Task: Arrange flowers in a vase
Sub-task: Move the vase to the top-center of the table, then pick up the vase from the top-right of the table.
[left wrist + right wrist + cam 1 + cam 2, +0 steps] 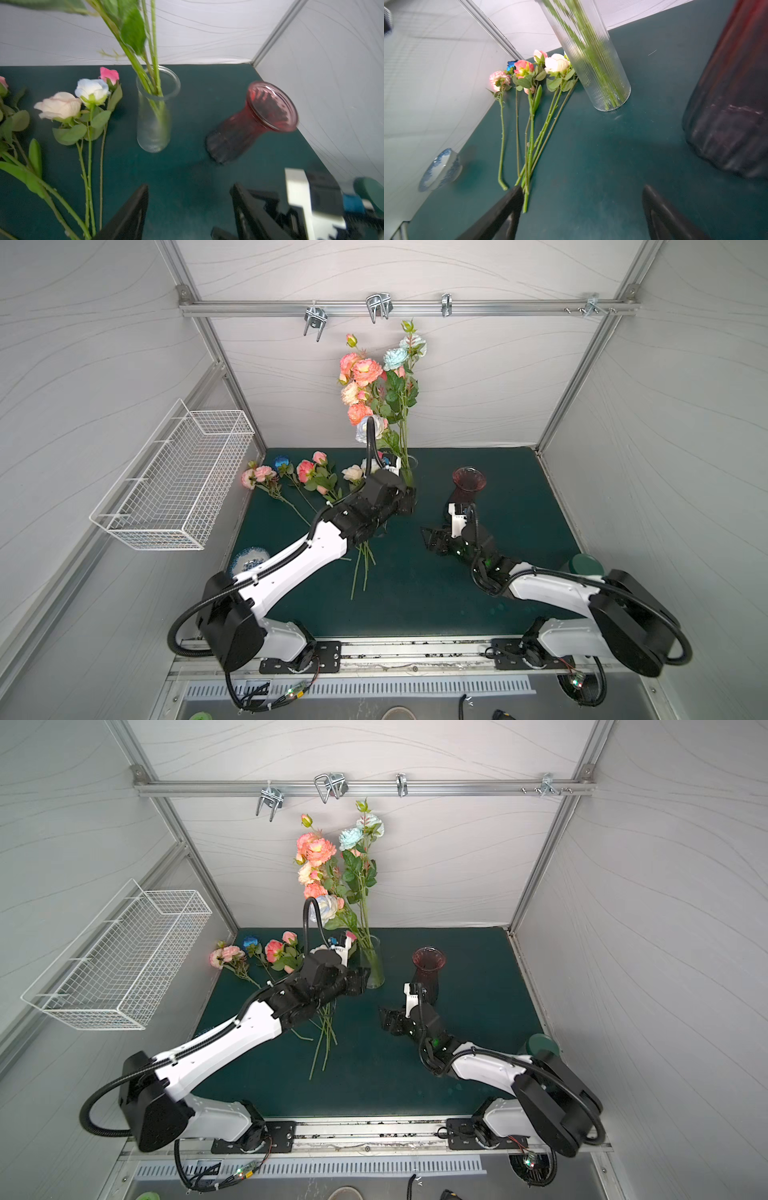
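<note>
left gripper (190, 188) jaws apart, nothing held, just short of clear vase (153, 124) | right gripper (582, 188) wide, empty, near red vase (249, 124) | flowers (365, 377) partly upright in clear vase, loose flowers (523, 67) flat on mat (415, 593) beside it | step: between stems, likely | next: low pinch on one stem

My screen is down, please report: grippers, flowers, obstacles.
Open and empty: left gripper, right gripper. Some flowers in clear vase, loose flowers lying on mat. Close by right gripper: red vase.
</note>
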Available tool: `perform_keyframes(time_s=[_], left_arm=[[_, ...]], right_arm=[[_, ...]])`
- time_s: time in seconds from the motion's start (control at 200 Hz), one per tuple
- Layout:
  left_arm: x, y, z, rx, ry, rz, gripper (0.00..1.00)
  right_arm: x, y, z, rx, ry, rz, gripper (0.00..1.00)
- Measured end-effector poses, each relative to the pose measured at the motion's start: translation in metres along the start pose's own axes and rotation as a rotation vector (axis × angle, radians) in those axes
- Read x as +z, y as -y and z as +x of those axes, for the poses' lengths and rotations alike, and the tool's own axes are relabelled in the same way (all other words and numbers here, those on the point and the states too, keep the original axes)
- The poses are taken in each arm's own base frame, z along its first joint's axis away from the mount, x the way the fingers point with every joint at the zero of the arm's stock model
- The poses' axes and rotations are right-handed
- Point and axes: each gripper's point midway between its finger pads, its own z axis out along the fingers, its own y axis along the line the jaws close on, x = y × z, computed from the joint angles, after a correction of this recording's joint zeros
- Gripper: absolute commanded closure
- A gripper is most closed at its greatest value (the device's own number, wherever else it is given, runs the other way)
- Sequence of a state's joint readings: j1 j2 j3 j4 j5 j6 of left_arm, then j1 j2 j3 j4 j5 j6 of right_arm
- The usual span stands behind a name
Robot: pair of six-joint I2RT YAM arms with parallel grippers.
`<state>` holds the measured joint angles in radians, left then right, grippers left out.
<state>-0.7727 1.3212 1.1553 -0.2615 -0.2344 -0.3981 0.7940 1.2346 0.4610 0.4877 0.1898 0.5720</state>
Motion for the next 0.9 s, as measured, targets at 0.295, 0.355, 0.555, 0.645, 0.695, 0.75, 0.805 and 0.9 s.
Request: perform_keyframes(time_s=[0.295,0.355,0.555,0.645,0.695,0.75,0.805,0.9], left_arm=[[-0.075,-0.032,0.039,-0.110,0.030,-0.033,0.32],[-0.080,-0.046,0.054,-0.134,0.011,-0.073,0.30],[-0.083,-0.079,0.095,-0.162,-0.084,-0.204,0.22],[-0.086,-0.086,0.099,-0.169,-0.092,-0.240,0.22],[-0.088,-0.090,0.099,-0.174,-0.090,-0.257,0.22],[-0.090,-0.093,0.099,-0.180,-0.085,-0.269,0.22],[-0.093,-0.095,0.098,-0.188,-0.077,-0.276,0.22],[-0.096,-0.096,0.096,-0.201,-0.063,-0.278,0.22]], right_arm=[[-0.083,0.009,-0.073,-0.002,0.143,0.080,0.01],[-0.092,0.024,-0.093,0.000,0.159,0.137,0.01],[-0.088,0.092,-0.154,0.104,0.139,0.361,0.04],[-0.073,0.106,-0.157,0.125,0.073,0.400,0.10],[-0.063,0.109,-0.161,0.128,0.035,0.403,0.14],[-0.052,0.111,-0.167,0.128,0.003,0.399,0.18],[-0.040,0.112,-0.170,0.123,-0.027,0.393,0.24],[-0.025,0.116,-0.166,0.122,-0.079,0.389,0.40]])
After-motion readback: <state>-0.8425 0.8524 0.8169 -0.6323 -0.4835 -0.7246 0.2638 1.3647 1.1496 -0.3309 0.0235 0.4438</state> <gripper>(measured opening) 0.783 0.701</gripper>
